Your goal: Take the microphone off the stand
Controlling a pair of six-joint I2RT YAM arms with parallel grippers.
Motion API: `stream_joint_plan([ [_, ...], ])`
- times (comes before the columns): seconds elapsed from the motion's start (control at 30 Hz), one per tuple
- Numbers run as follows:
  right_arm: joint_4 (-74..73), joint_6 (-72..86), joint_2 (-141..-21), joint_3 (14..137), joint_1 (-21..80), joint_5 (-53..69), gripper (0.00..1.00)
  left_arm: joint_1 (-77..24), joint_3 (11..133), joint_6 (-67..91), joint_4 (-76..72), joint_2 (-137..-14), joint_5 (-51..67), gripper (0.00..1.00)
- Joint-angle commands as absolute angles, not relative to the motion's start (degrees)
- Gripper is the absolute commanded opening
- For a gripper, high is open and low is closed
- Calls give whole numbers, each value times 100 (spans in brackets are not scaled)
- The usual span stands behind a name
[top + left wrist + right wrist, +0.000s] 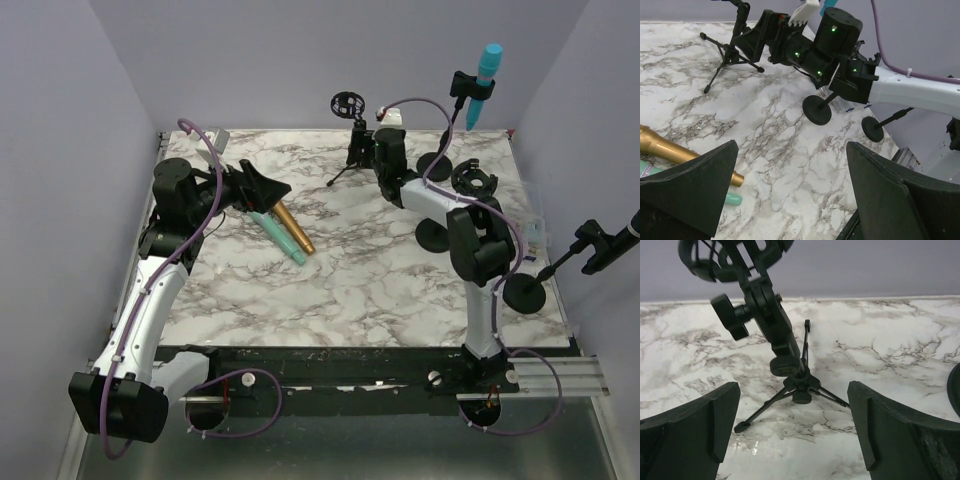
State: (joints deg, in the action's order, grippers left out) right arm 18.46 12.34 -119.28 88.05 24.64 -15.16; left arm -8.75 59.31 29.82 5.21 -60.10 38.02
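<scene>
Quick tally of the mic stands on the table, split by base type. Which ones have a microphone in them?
Tripod stand: 1
Round-base stands: 3
Total: 4
Two round-base stands hold one: the back one the blue microphone, the front right one a black microphone.

The top view looks down from above and behind; both low, close wrist views share the tripod stand (731, 52) (799, 385).
</scene>
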Motion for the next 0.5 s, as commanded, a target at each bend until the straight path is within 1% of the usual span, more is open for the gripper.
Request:
stream_joint_plan([
  [0.0,2503,1104,-12378,9014,2451,-1581,96,-905,5886,2971,378,-6071,3941,93],
  [0.1,2733,1106,-12689,9116,2452,-1652,91,-907,5913,2971,394,-6116,3969,93],
  [0.3,3430,1049,-13329,9348,2447,-1615,78,-892,5932,2963,413,-6149,3966,93],
  [0.37,3314,1048,-13638,9669,2450,-1703,76,-888,5932,2958,413,-6169,3970,93],
  [0.47,3202,1100,-13942,10047,2452,-1777,71,-890,5937,2937,431,-6204,3949,93],
])
